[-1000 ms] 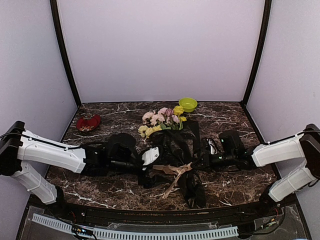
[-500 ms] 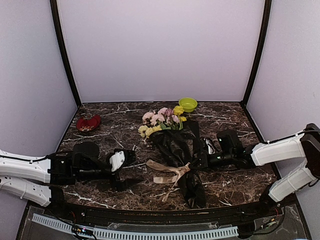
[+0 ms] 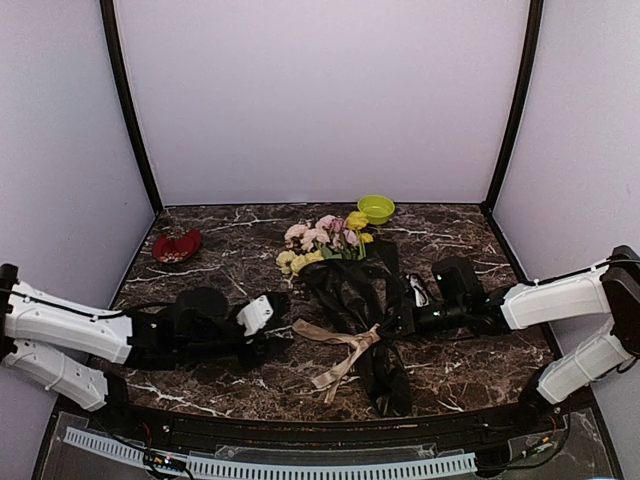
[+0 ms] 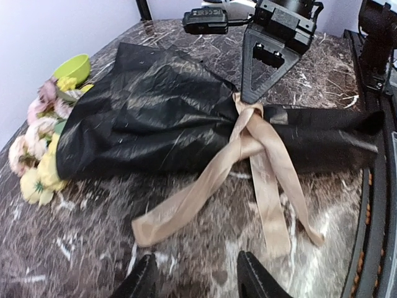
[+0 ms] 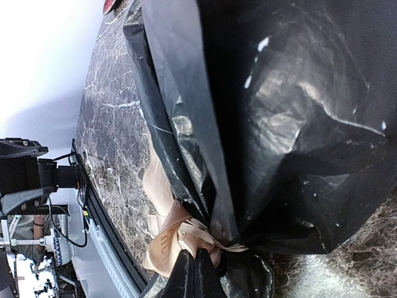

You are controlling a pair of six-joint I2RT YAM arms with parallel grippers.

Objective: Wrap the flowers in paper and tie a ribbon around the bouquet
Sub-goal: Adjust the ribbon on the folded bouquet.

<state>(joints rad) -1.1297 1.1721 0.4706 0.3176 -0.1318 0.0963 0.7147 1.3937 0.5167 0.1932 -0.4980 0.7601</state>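
Black crinkly bouquet (image 3: 345, 290) on the counter (image 3: 450, 370), tan ribbon (image 4: 205, 186) knotted at its waist, right end effector (image 4: 248, 99) pinching the knot, left end effector (image 4: 197, 264) apart, empty.

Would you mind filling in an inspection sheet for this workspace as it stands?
Surface: dark marbled tabletop.
Job's things: bouquet lying mid-table, flowers poking out of the paper at the far end; ribbon tied round the narrow part, ends trailing loose.
Clutter: green bowl far centre; red object far left.
Grippers: left gripper open, empty, short of the ribbon ends; right gripper shut, tips at the ribbon knot.
Cables: thin black lead along the left arm.
Surroundings: pale lilac walls, black corner posts.
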